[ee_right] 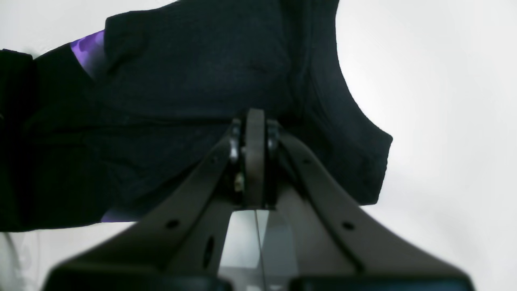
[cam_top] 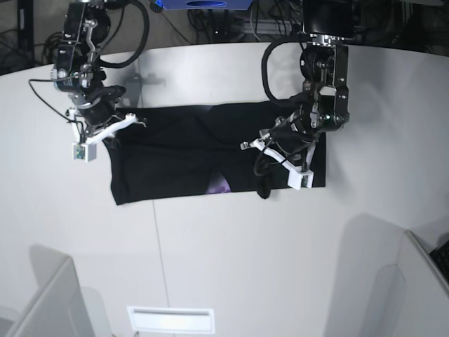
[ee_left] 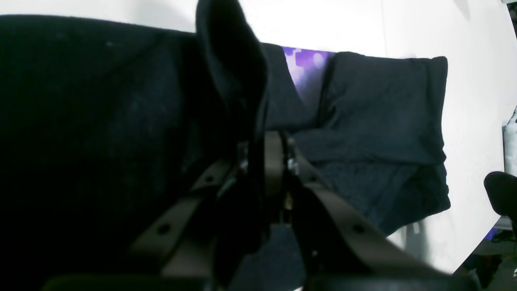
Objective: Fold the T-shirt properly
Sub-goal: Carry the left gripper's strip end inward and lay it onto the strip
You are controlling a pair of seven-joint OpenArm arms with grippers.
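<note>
The black T-shirt (cam_top: 175,158) lies spread across the white table, and a patch of purple print (cam_top: 219,186) shows at its near edge. My left gripper (cam_top: 261,172) is over the shirt's right part. In the left wrist view it (ee_left: 262,149) is shut on a raised fold of the T-shirt (ee_left: 230,60), with the purple print (ee_left: 307,64) beyond. My right gripper (cam_top: 135,121) is at the shirt's far left corner. In the right wrist view its fingers (ee_right: 255,121) are pressed together against the T-shirt (ee_right: 181,81). Whether cloth sits between them cannot be made out.
The round white table (cam_top: 231,260) extends well past the shirt on the near side. Grey partitions stand at the near left (cam_top: 42,295) and near right (cam_top: 414,281). A white slot plate (cam_top: 170,319) sits at the front edge. Cables and equipment line the back.
</note>
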